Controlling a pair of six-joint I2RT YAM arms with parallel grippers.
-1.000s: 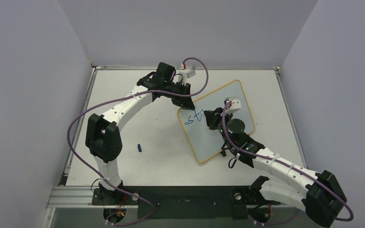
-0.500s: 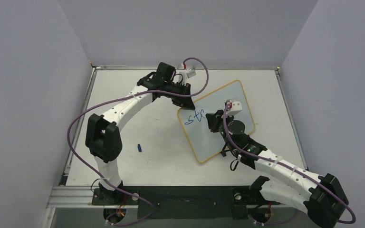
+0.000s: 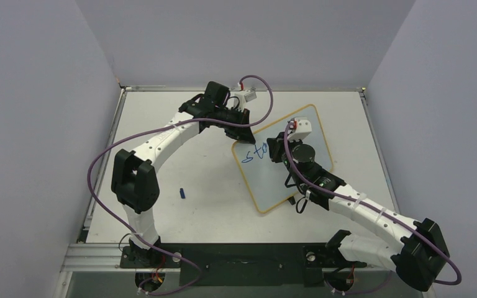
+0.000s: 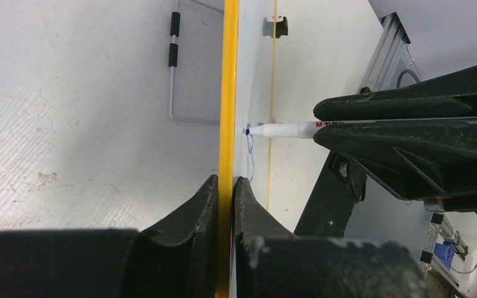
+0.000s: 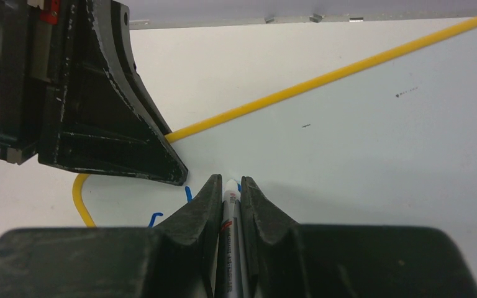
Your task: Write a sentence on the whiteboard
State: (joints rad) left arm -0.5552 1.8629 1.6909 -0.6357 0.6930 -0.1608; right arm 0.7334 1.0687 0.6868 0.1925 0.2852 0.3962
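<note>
The whiteboard point(image 3: 304, 133), glossy white with a thin yellow frame, lies tilted right of the table's middle. My left gripper point(image 3: 243, 131) is shut on its yellow edge point(image 4: 228, 93) at the far left corner. The first blue letters of the sentence point(image 3: 253, 153) stand near that corner, partly hidden by my right arm. My right gripper point(image 3: 274, 149) is shut on a white marker point(image 5: 230, 248). In the left wrist view the marker's point(image 4: 282, 130) blue tip touches the board beside a blue stroke point(image 4: 251, 158). Blue strokes point(image 5: 188, 194) also show beside my right fingers point(image 5: 202, 208).
A small blue marker cap point(image 3: 182, 194) lies on the table left of the board. A thin metal stand point(image 4: 172, 68) lies on the table by the board's edge. Grey walls close in the table on three sides.
My right gripper has moved with the marker toward the far edge of the board, and another blue stroke has appeared after the first letters. The left arm has not moved.
</note>
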